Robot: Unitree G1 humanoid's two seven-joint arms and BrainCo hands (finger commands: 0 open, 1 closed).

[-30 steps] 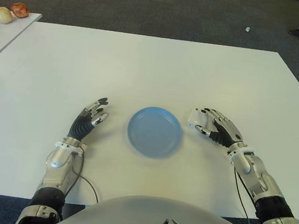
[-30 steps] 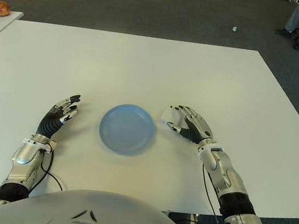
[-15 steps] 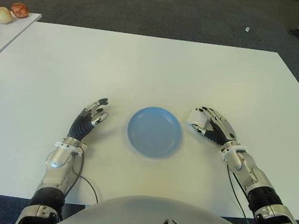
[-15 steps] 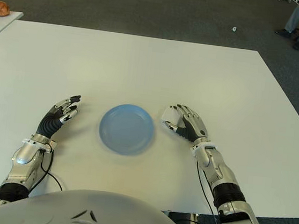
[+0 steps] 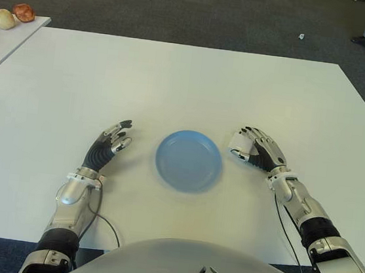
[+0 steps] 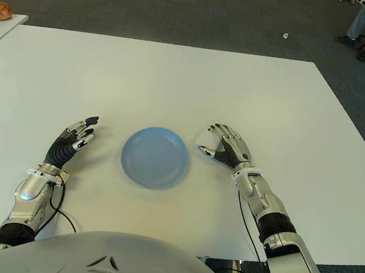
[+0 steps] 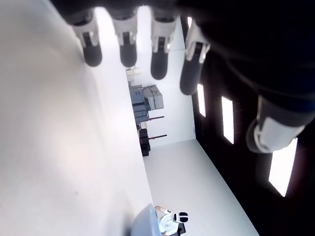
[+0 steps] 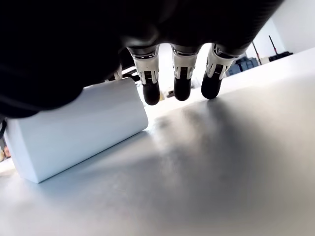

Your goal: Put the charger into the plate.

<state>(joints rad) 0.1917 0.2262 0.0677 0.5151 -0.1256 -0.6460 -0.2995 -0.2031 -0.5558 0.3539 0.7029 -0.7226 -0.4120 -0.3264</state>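
Since a second ago the right hand point(image 5: 258, 151) has lowered and moved slightly forward and to the left, its forearm now angled more steeply, while it stays just to the right of the blue plate point(image 5: 188, 160). Nothing else has shifted. That hand arches over the white charger point(image 5: 237, 143), which sits on the white worktop point(image 5: 188, 84) between the hand and the plate's right rim, close to the rim but not on the plate. In the right wrist view the charger point(image 8: 74, 130) is a white block lying flat on the surface, with the fingertips point(image 8: 150, 91) pointing down just beside and behind it; the fingers are loosely curved over it rather than clamped, and whether any touches the block is hard to tell. The left hand point(image 5: 107, 146) shows to the left of the plate, well apart from it, fingers extended and holding nothing. The plate is bare. Three small rounded items point(image 5: 8, 16) lie on a neighbouring table point(image 5: 2, 40) at far left.
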